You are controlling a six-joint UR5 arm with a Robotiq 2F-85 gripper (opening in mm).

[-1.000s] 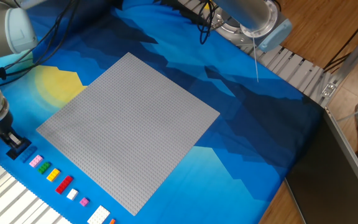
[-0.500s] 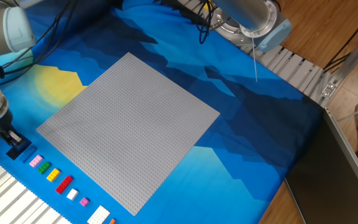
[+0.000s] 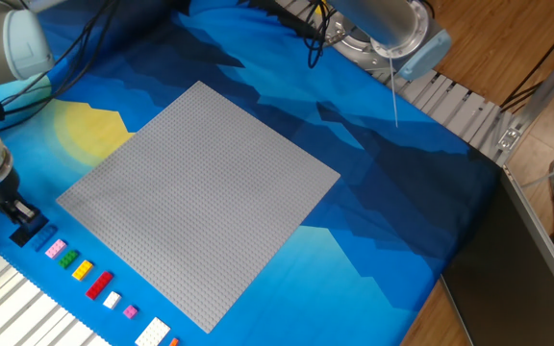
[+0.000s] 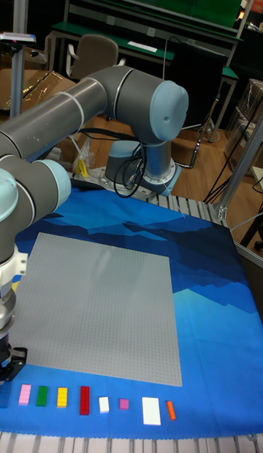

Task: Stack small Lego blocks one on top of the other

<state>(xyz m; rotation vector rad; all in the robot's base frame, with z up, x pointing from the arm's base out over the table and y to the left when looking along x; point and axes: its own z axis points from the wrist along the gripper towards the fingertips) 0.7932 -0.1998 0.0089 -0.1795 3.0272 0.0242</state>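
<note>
Grey studs cover the square baseplate at the middle of the blue cloth-covered surface in the fixed view, and nothing stands on it; the gripper sits at about eight o'clock from the plate, low beside the dark blue block, its jaws seemingly not around it; the row of small Lego blocks runs on towards five o'clock, pink, green, yellow, red, white, all single and apart; so no stack is begun, and the whole task is left, as I judge it.

In the tall fixed view the gripper is at the lower left edge, largely cut off; the blocks lie in a line at six o'clock of the baseplate, including a larger white one and an orange one at the right end; none rests on another.

No brand, label or readable writing shows in either view.
</note>
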